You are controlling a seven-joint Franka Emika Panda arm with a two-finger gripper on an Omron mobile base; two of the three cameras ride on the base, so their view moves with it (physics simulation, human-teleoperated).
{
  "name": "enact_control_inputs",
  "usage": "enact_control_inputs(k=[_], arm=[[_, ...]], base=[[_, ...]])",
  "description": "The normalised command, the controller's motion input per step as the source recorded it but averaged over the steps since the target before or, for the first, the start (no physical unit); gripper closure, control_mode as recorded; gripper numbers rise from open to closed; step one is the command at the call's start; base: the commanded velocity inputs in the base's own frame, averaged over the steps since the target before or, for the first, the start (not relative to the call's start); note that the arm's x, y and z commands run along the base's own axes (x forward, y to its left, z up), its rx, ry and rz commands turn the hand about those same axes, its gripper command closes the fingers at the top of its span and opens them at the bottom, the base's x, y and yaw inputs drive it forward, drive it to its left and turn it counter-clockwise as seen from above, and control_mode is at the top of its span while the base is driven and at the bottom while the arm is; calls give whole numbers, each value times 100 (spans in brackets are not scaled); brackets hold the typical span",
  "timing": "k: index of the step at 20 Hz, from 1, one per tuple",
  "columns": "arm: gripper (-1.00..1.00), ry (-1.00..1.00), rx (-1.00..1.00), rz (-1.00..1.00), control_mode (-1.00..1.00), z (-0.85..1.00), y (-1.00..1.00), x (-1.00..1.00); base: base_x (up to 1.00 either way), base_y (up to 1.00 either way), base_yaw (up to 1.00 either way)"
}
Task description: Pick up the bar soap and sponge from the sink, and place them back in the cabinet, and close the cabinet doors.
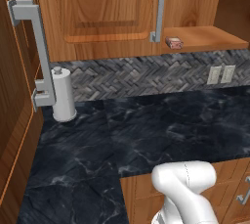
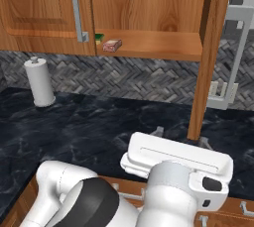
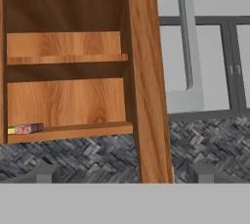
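The brown cabinet [image 2: 149, 8] stands with its left door [image 2: 39, 8] shut and its right door [image 2: 208, 57] swung open, edge-on to me. The bar soap [image 2: 111, 45] [image 1: 173, 42] [image 3: 30, 128] lies on the wooden shelf [image 2: 163, 45]. Just left of it a sliver of the green and yellow sponge [image 2: 99, 37] [image 3: 10, 130] peeks out beside the shut door. My gripper [image 2: 181, 138] [image 3: 123, 175] is open, and the open door's lower edge [image 3: 146, 81] stands between its fingertips [image 3: 202, 173]. The sink is out of view.
A white paper towel roll [image 1: 62, 96] [image 2: 39, 83] stands at the back left of the black marble counter [image 1: 146, 130]. Another brown door with a grey bar handle [image 1: 34, 47] juts in at the far left. Grey frosted-glass cabinets [image 3: 210, 66] lie behind the open door.
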Motion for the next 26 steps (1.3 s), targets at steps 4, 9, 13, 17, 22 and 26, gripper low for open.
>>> enact_control_inputs(k=[4, 9, 13, 17, 22, 26], arm=[[-100, 0, 0, 0, -100, -4, -20, 0], [-100, 0, 0, 0, -100, -8, -19, 3], [-100, 0, 0, 0, -100, -12, -16, 4], [-100, 0, 0, 0, -100, -3, -15, 5], [-100, 0, 0, 2, -100, 0, -13, 12], [-100, 0, 0, 3, -100, 0, -8, 15]], base=[[0, 0, 0], [0, 0, 0], [0, 0, 0], [0, 0, 0], [0, 0, 0], [0, 0, 0]])
